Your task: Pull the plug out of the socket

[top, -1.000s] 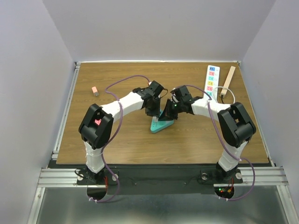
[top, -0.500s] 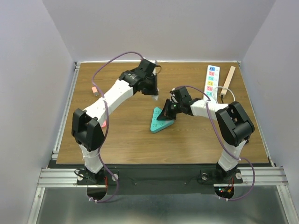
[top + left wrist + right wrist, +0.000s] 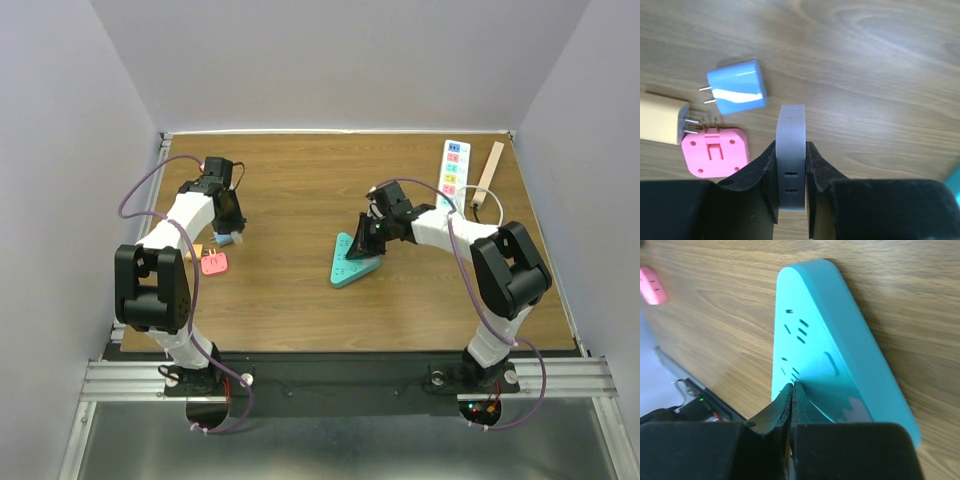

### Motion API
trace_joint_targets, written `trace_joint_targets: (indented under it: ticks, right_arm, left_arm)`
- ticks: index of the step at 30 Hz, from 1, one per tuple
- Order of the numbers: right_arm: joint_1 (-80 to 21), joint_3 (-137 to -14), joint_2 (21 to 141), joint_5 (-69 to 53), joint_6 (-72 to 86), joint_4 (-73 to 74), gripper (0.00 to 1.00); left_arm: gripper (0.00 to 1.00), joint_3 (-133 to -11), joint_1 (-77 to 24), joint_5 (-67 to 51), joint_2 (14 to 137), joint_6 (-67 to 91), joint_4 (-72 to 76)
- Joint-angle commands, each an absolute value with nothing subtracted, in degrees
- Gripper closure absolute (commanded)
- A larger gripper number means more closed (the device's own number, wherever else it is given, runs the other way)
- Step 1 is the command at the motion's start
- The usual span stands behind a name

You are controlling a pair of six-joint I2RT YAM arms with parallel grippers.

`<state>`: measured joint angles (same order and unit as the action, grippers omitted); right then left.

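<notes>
Plug is off the socket, waiting to be put down

The left gripper (image 3: 790,148) is clamped on the grey plug (image 3: 790,125), held over the table beside a blue plug (image 3: 737,93) and a pink plug (image 3: 715,152), well apart from the socket (image 3: 825,340). The right gripper (image 3: 791,390), fingers together, rests on the socket. The next move, I think, is to lower the plug and release it.

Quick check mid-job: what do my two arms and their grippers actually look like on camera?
The left arm and right arm match: white tube links joined by bulky black joint housings. A thin purple cable loops loosely along each. The left gripper and right gripper have plain matte black fingers, with no markings visible.
</notes>
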<state>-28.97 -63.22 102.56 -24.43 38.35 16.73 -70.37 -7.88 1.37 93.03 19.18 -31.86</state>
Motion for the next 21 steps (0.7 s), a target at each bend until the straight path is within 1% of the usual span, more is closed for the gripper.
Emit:
trace_joint_targets:
  ticks: [1,7,8,9,10,11,12,13,14,15,18,19,21]
  right_arm:
    - [-28.92,-67.75,99.14,-21.71,32.88,24.25,1.0]
    - [-28.92,-68.82,96.68,-23.38,32.6,25.14,0.99]
    - [-28.92,-68.91,96.33,-23.55,32.96,25.14,0.97]
    - [-29.0,-68.91,95.46,-23.73,34.0,25.05,0.9]
    - [-29.0,-68.99,94.93,-23.73,34.54,24.96,0.85]
    - [-29.0,-69.17,94.49,-23.73,34.98,24.96,0.79]
    - [-28.92,-69.43,94.05,-23.64,35.33,24.87,0.72]
    - [-28.92,-69.43,93.0,-23.21,35.85,24.96,0.6]
    - [-28.92,-69.43,92.47,-22.94,36.03,24.87,0.56]
    - [-28.92,-69.26,91.5,-22.68,36.12,24.96,0.48]
    - [-29.0,-68.82,90.09,-22.5,36.12,25.05,0.44]
    - [-29.0,-68.64,89.39,-22.24,36.12,24.96,0.4]
    - [-29.0,-68.03,87.46,-21.89,36.47,24.87,0.36]
  left_arm:
    - [1.0,-67.86,-4.58,3.78,92.54,16.26,-26.72]
    - [1.0,-67.59,-1.06,4.13,93.6,15.82,-25.75]
    - [1.0,-67.5,-0.62,4.13,93.69,16.34,-25.75]
    - [0.96,-67.33,-0.53,4.3,94.3,16.52,-25.58]
    - [0.92,-67.15,-0.53,4.39,94.48,16.61,-25.4]
    - [0.85,-67.06,-0.53,4.39,94.83,16.87,-25.49]
    - [0.65,-66.97,1.13,4.31,95.18,17.05,-25.49]
    - [0.55,-67.06,1.32,4.39,95.62,17.22,-25.58]
    - [0.48,-67.15,1.41,4.39,95.8,17.31,-25.58]
    - [0.38,-67.15,1.49,4.39,96.06,17.49,-25.49]
    - [0.3,-67.59,1.84,4.22,97.03,17.67,-25.58]
    - [0.29,-68.02,1.85,4.13,97.29,17.75,-25.75]
    - [0.23,-68.38,1.85,4.13,97.56,17.84,-26.28]
